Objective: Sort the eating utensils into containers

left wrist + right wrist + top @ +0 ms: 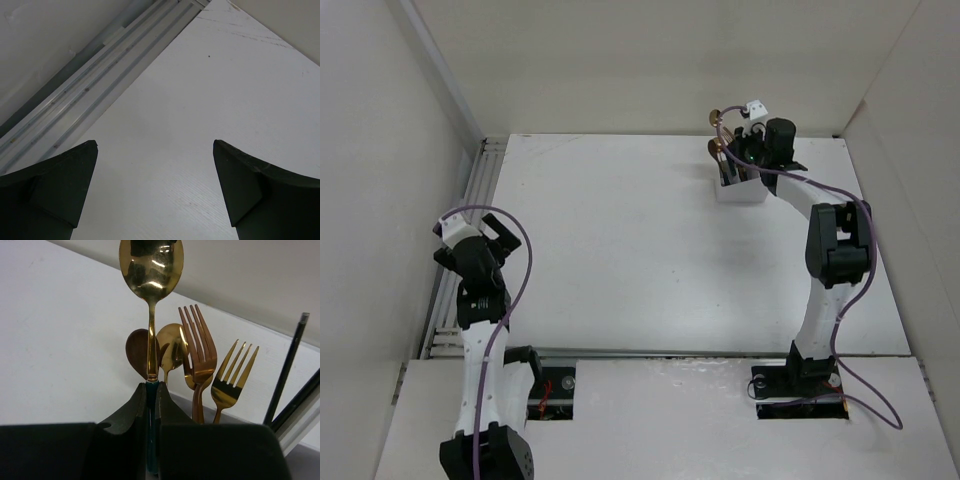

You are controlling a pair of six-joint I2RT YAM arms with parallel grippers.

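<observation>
Overhead rear view; wrist cameras behind fingers (55, 190)

We are seeing forks (201, 352) and chopsticks (286, 365) standing in the box (741, 192). The right gripper (151, 390) is hanging over the box, holding a spoon (151, 270) upright.

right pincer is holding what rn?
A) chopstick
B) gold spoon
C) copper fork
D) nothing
B: in the right wrist view the right pincer is shut on the handle of the gold spoon, bowl up, while the copper fork stands ungripped behind it.
</observation>
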